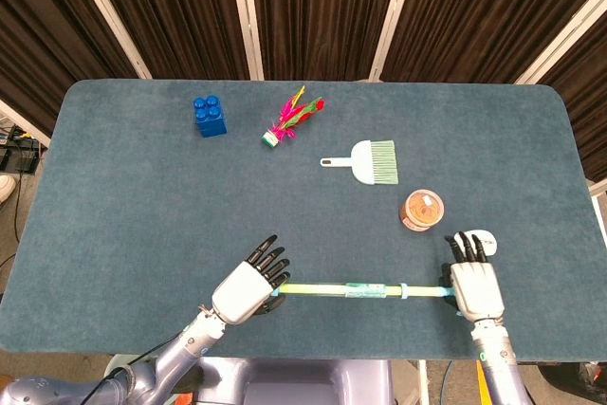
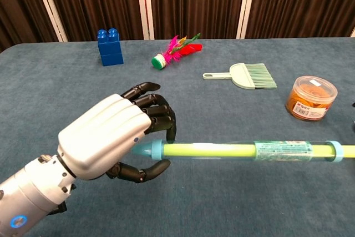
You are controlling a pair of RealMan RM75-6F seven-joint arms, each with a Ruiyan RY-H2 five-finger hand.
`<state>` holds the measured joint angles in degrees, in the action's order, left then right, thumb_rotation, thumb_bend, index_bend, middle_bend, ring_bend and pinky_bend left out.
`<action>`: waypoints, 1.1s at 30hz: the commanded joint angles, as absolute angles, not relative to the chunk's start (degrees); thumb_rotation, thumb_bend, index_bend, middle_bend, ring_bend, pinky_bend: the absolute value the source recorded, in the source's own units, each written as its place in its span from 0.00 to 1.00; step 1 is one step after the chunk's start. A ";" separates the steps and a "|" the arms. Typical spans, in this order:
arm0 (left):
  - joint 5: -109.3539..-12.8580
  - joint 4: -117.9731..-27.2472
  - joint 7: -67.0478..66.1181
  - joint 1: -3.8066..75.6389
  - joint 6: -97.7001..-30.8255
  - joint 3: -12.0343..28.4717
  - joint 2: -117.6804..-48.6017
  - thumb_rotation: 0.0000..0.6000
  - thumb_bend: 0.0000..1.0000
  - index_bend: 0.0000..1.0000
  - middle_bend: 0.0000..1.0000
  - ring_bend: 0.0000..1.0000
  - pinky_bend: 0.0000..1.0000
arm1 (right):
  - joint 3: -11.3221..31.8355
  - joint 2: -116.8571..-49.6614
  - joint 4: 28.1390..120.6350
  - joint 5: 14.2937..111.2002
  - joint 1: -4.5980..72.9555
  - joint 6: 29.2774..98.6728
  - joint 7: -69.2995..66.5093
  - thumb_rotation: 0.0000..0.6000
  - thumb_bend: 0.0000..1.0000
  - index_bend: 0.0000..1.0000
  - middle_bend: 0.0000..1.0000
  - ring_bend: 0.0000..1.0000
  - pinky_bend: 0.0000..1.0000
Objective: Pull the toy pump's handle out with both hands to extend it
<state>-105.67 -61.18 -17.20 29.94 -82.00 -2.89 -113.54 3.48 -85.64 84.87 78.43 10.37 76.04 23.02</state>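
The toy pump (image 1: 365, 290) is a yellow-green tube with a printed label and a blue ring (image 2: 333, 151), held level just above the table near its front edge. My left hand (image 1: 248, 288) curls its fingers (image 2: 158, 117) over the tube's blue-capped left end (image 2: 150, 149) and its thumb under it; the pointed tip shows against the hand's white shell. My right hand (image 1: 474, 284) covers and grips the handle end on the right. In the chest view that hand is out of frame.
A white mouse (image 1: 482, 237) lies just beyond my right hand, with a clear-lidded tub (image 1: 422, 210) further back. Also on the table (image 1: 114, 215) are a small brush (image 1: 365, 161), a feathered shuttlecock (image 1: 289, 120) and a blue block (image 1: 210, 115).
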 commanded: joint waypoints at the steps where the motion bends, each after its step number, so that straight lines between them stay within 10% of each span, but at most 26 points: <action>1: -106.50 -62.38 -16.52 29.84 -83.07 -3.39 -112.13 1.00 0.47 0.71 0.33 0.20 0.10 | 4.59 -84.83 84.51 77.05 10.68 75.56 22.47 1.00 0.58 0.78 0.16 0.01 0.00; 33: -110.86 -76.75 -7.48 26.43 -90.16 -6.80 -99.34 1.00 0.47 0.72 0.35 0.21 0.10 | 10.15 -79.89 80.66 69.86 13.21 72.96 18.15 1.00 0.57 0.78 0.16 0.01 0.00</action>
